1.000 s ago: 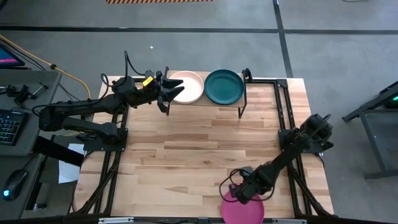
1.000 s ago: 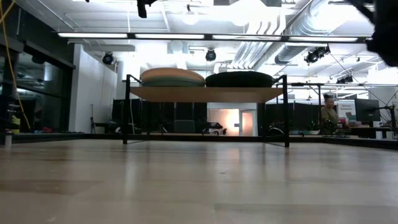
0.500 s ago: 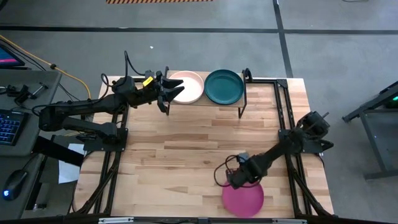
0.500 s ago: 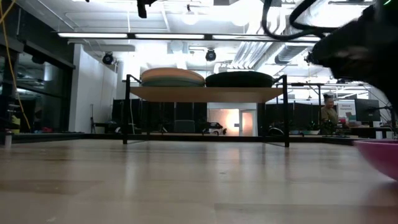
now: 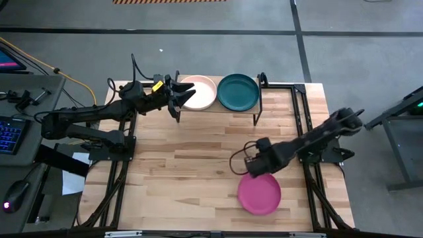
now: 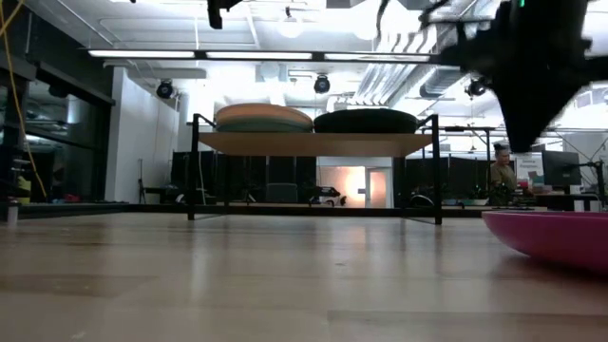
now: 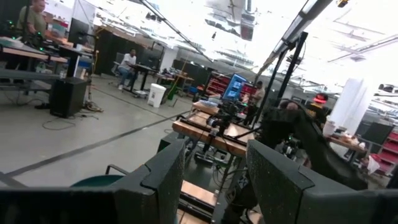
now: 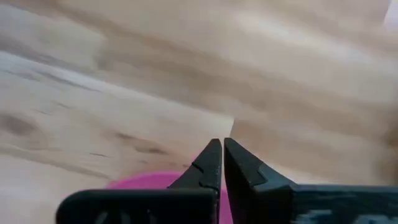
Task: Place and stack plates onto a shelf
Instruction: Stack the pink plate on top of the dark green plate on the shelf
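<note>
From above: my right end effector [image 5: 252,167] hovers shut above the magenta plate's [image 5: 259,194] far rim; I should grip it and lift it level before swinging toward the shelf [image 5: 256,106]. My left end effector [image 5: 177,98] waits, fingers spread, beside the white plate [image 5: 200,92]. Low down: the plate rests on the counter [image 6: 285,275]. Right wrist: fingers clenched together, magenta just beneath.

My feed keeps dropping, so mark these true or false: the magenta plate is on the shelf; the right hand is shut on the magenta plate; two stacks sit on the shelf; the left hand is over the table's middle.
1. The magenta plate is on the shelf: false, it is on the table.
2. The right hand is shut on the magenta plate's rim: false, it is shut above the plate.
3. Two stacks sit on the shelf: true, the white plate tops one, the dark teal plate the other.
4. The left hand is over the table's middle: false, it is open at the white plate.
</note>
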`<state>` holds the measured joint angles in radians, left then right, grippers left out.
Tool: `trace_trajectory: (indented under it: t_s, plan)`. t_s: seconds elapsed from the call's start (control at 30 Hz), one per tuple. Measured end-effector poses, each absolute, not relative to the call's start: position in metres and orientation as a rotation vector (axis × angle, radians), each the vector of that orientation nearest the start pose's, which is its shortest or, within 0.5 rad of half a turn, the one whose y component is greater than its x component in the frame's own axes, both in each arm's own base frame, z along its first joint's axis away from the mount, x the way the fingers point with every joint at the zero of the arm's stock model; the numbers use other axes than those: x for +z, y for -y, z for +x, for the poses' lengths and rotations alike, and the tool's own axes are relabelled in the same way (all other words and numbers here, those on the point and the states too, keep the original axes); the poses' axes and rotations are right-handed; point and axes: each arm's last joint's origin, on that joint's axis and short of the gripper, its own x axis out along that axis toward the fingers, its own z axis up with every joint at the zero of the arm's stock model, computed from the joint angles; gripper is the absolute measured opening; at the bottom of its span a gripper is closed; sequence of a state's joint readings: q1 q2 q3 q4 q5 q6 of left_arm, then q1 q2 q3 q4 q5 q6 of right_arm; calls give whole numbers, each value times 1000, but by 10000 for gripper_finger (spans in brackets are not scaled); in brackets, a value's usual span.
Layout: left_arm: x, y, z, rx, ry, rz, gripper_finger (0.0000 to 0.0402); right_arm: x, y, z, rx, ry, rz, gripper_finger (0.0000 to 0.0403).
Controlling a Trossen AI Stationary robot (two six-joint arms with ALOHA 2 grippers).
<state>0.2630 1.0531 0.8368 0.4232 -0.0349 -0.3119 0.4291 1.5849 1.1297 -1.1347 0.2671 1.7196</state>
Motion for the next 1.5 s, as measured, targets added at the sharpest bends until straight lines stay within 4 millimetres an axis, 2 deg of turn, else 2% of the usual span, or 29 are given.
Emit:
trace_trajectory:
  t_s: [0.2,0.4,0.67,0.97,1.1,1.23,1.4,1.5]
  plan:
    - [359,-62,228,262,251,-284,161,267,-96,215,-927,-941,836,0]
    - [359,-62,228,262,251,-286,161,288,-101,198,-820,-835,858,0]
    - [359,-61,228,210,244,-315,161,285,-114,198,-766,-846,858,0]
    - [358,-59,229,157,233,-312,161,283,-118,195,-667,-1034,840,7]
    - [358,-59,229,145,230,-311,161,283,-119,194,-629,-1095,818,30]
    - [358,-59,229,146,230,-311,161,282,-124,187,-561,-1206,770,69]
    - [358,-59,229,143,231,-326,161,279,-132,165,-563,-1335,616,118]
    - [358,-59,229,144,234,-354,161,279,-134,149,-578,-1427,534,132]
